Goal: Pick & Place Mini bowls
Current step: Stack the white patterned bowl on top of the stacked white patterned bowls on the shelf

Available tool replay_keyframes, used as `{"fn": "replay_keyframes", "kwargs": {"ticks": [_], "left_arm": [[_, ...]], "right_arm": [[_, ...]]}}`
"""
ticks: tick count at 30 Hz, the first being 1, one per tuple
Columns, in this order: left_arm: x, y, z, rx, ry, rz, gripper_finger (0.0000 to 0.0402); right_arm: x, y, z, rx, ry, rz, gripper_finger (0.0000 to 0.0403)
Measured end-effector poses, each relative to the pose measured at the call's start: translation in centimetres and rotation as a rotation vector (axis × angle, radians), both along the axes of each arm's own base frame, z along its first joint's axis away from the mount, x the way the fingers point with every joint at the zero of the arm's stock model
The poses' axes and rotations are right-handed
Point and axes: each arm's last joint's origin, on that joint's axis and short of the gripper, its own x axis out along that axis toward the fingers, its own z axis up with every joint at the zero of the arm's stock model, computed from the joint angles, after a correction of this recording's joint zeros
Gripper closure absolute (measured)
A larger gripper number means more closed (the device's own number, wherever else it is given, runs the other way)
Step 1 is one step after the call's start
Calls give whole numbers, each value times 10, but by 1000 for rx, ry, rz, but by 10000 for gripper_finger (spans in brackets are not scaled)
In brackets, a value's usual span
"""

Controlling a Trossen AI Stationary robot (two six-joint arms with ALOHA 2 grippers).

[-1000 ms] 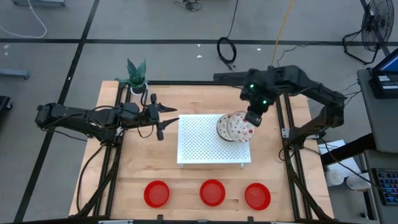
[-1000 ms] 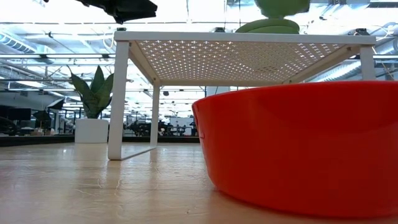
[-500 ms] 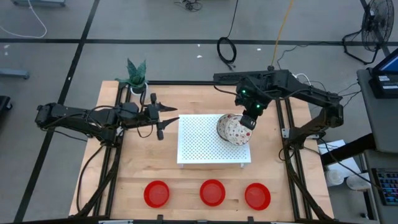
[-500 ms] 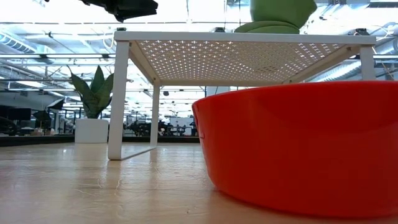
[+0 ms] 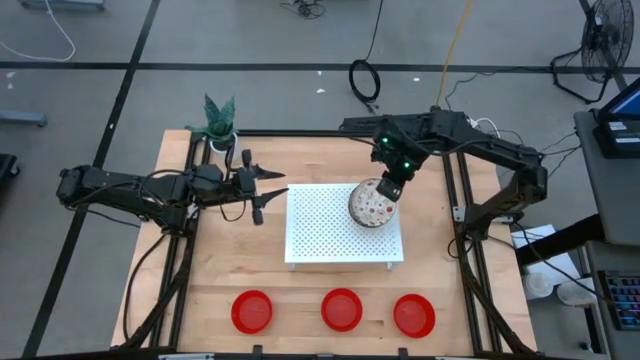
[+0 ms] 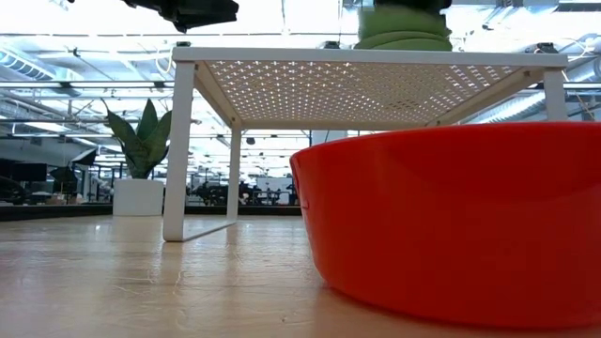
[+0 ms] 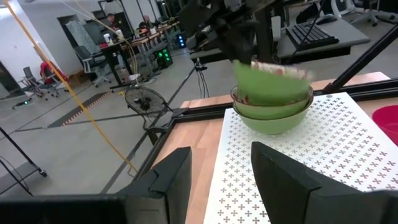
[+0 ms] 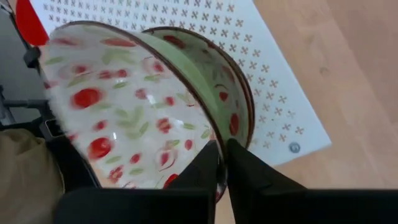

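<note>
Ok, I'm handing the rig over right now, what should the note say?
Right gripper: shut on the rim of a tilted patterned bowl, over the stack on the board.
Left gripper: open, idle above the table, left of the board.
Red bowls: three in a row near the front edge.
Done: unclear.
Left: finish this bowl's move; probably the red bowls.

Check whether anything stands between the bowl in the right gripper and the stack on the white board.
Nothing visible does. The right gripper pinches the rim of the patterned bowl, tilted right over the stacked bowls on the perforated board.
</note>
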Motion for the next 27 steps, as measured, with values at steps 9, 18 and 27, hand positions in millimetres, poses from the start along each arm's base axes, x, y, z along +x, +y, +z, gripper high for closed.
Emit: {"fn": "replay_keyframes", "kwargs": {"ticks": [9,18,27], "left_arm": [[0,0,0,-6,-1,1,231],[0,0,0,-6,-1,0,231],[0,0,0,-8,4,1,231]], "right_arm": [[0,0,0,-5,3,5,349],[0,-5,3,-28,-52,0,324],[-28,-12,23,-88,-136,-3,331]]}}
